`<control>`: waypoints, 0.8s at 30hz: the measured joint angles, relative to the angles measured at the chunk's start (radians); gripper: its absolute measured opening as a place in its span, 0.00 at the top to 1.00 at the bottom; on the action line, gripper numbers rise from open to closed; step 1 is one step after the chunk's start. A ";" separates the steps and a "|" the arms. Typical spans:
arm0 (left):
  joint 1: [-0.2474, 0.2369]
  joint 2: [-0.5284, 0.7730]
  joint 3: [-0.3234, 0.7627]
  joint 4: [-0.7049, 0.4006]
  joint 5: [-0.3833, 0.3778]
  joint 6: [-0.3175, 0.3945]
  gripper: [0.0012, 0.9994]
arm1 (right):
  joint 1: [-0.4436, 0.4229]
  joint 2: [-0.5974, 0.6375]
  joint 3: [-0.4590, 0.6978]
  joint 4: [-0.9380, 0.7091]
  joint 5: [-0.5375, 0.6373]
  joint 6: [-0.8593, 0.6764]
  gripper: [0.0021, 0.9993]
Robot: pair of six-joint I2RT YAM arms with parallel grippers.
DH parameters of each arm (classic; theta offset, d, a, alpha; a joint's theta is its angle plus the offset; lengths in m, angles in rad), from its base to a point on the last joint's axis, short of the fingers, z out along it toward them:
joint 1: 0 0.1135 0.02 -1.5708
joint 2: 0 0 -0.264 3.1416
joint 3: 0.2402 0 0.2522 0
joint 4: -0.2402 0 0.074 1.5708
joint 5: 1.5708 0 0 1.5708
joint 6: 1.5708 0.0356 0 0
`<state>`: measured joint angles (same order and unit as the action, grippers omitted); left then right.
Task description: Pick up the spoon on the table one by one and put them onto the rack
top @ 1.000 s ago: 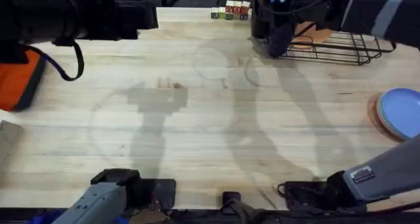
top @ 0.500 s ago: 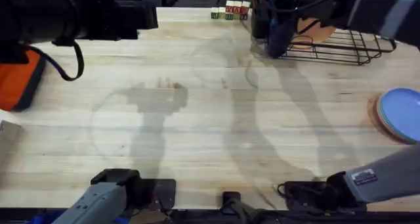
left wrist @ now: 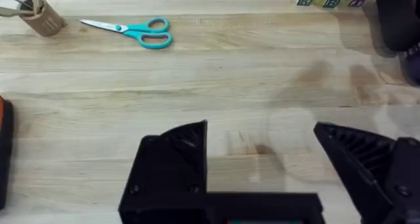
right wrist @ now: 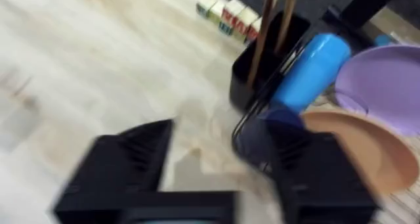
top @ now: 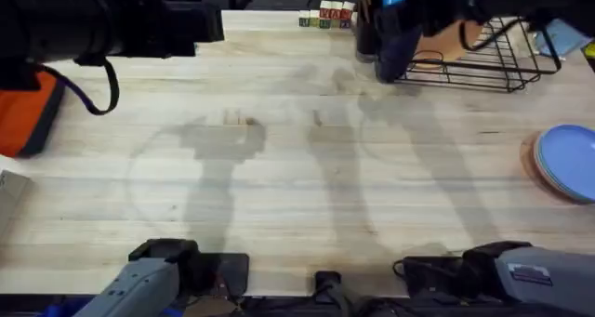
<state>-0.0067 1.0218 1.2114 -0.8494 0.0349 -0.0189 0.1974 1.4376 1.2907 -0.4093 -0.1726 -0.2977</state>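
Tabletop point(top: 279, 168) of pale wood planks is seen from overhead, bare across its middle. At the upper left of that frame the left arm hangs dark and blurred; its gripper point(left wrist: 262, 161) is seen in the left wrist view with fingers spread wide over empty wood, gripping nothing. Teal-handled scissors point(left wrist: 134, 32) and a tan utensil cup point(left wrist: 41, 17) lie at that view's upper left. At the overhead frame's upper right stands the black wire rack point(top: 483, 61). In the right wrist view two slim brown wooden spoon handles point(right wrist: 275, 17) stand upright in the rack's black holder point(right wrist: 262, 63), apparently already delivered. The right gripper point(right wrist: 216, 165), fingers apart and empty, sits near it.
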 joint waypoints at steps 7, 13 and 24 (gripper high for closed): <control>0.000 0.000 0.000 0.000 0.000 0.000 0.01 | 0.003 -0.170 0.000 -0.201 0.001 -0.006 0.00; 0.000 0.000 0.000 0.000 0.000 0.000 0.01 | 0.003 -0.320 0.000 -0.356 0.107 0.023 0.00; 0.000 0.000 0.000 -0.005 0.000 0.000 0.01 | 0.003 -0.488 0.000 -0.576 0.259 0.063 0.00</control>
<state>-0.0067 1.0218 1.2114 -0.8543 0.0348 -0.0189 0.2001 0.9492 1.2903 -0.9858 0.0863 -0.2344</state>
